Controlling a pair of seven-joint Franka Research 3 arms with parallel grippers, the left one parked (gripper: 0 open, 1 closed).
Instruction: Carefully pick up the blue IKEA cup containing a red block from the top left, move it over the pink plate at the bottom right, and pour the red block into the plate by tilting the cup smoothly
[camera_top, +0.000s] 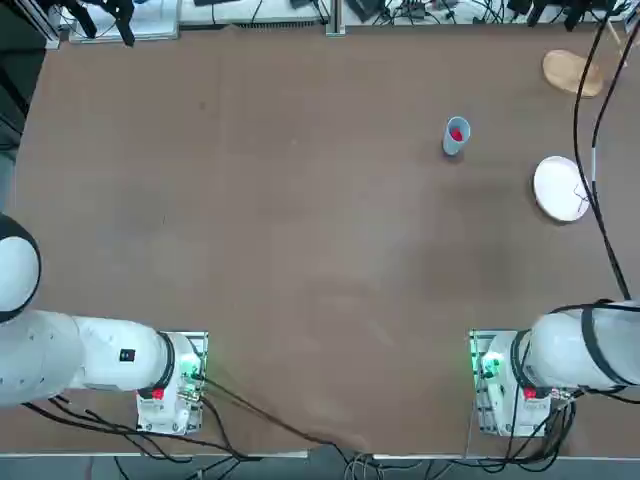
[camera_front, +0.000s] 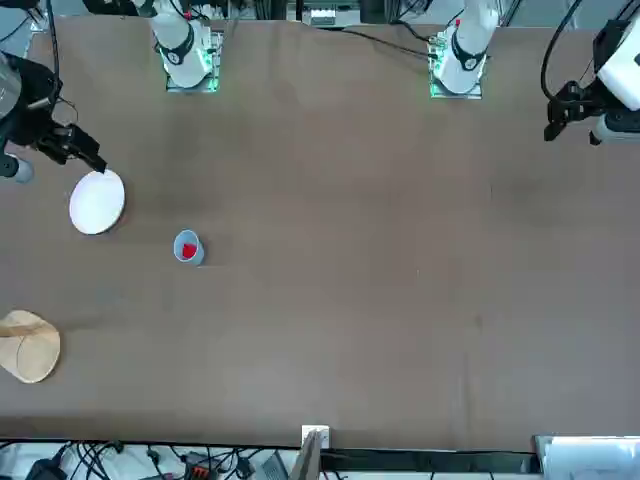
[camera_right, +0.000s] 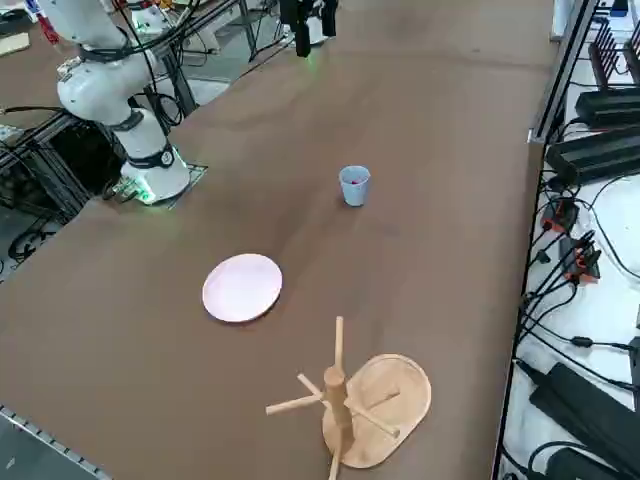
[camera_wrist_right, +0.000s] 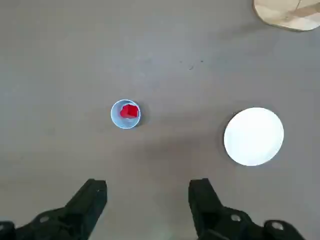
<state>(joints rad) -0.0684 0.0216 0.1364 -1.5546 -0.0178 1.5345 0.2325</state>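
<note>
**Right pincer hanging open high above the surface, cup not yet approached**

The right pincer (camera_wrist_right: 147, 200) is hovering well above the surface (camera_top: 300, 250), its 2 fingers (camera_wrist_right: 90, 200) standing wide apart and holding nothing. In the front view it is showing at the far left edge (camera_front: 85, 155), just beside the pink plate (camera_front: 97, 201).

The blue IKEA cup (camera_wrist_right: 125, 114) is standing upright and alone, its open mouth facing up, with the red block (camera_wrist_right: 129, 111) lying inside it. Judged from the wrist view, the cup is sitting ahead of the fingertips and off toward 1 finger, not centred between them, so the coming move is calling for a sideways shift and a long descent before any grip. The cup's long axis is running vertical, which suits a side grasp.

The pink plate (camera_top: 560, 187) is lying empty to the right of the cup in the top view and nearer the robot, apart from it. The working right arm is plainly the nearer 1.

A wooden stand (camera_right: 350, 395) is sitting at the far right corner. Cables (camera_right: 590, 270) are trailing past the surface's far edge.
</note>
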